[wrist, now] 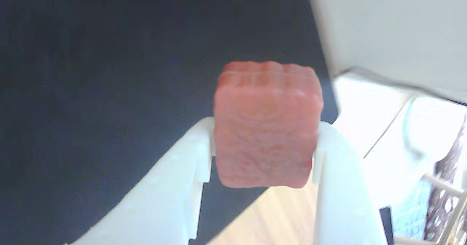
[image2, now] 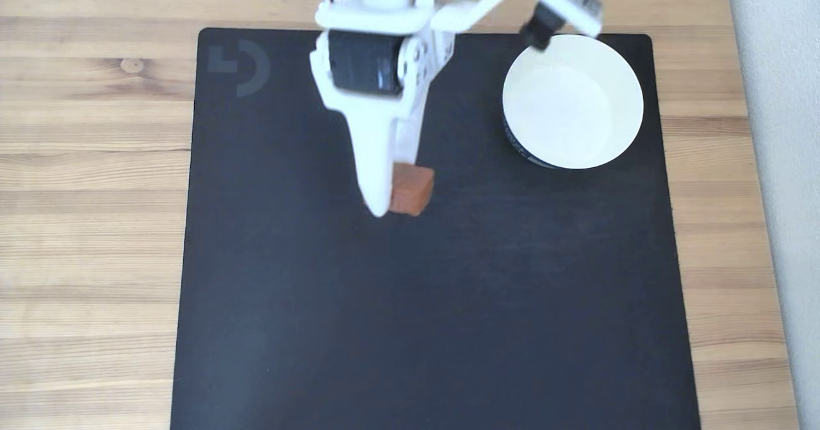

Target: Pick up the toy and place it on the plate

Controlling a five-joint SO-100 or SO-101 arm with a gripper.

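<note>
A small reddish-brown block, the toy, is clamped between the two white fingers of my gripper, which is shut on it. In the fixed view the same toy shows at the tip of the gripper, over the middle of the black mat. The white round plate, with a dark band on its outer side, sits on the mat's upper right, well to the right of the gripper. The toy hangs well above the mat.
A black mat covers most of the wooden table. A pale wall or surface runs along the right edge. The arm's white body reaches in from the top, and part of it overhangs the plate's upper rim.
</note>
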